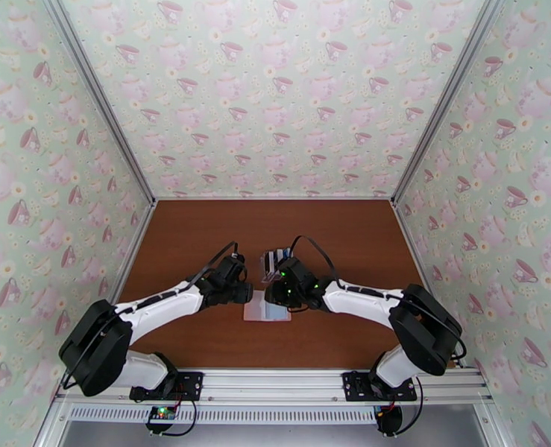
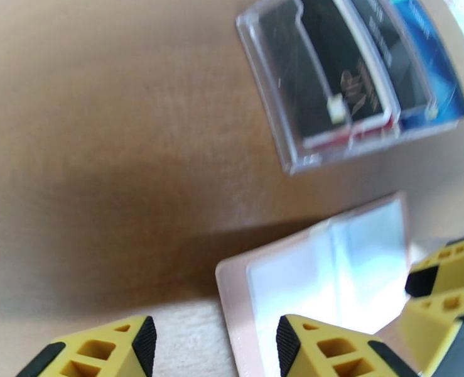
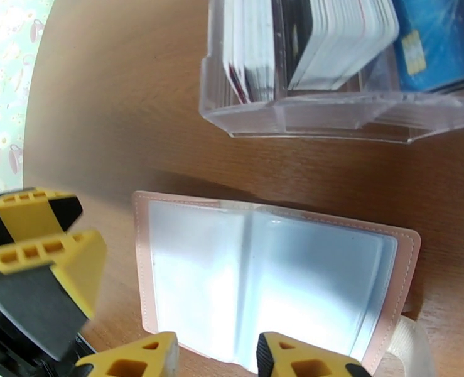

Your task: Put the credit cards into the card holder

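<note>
Card holder (image 3: 142, 265) lies opened flat on the table (image 3: 106, 108), with no card seen in its pockets. Credit cards (image 3: 332, 39) stand in the clear rack (image 3: 307, 117) just beyond. Left pincer (image 2: 216, 347) and right pincer (image 3: 216, 356) are both apart and empty. Judgement: loading not yet begun. The next move calls for pinching one card's edge.

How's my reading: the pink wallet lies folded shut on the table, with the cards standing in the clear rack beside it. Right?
Not quite. The pink wallet lies open flat, pale pockets facing up; the right wrist view shows it. The rest holds: it is on the table, and the cards stand in the clear rack beside it.
</note>
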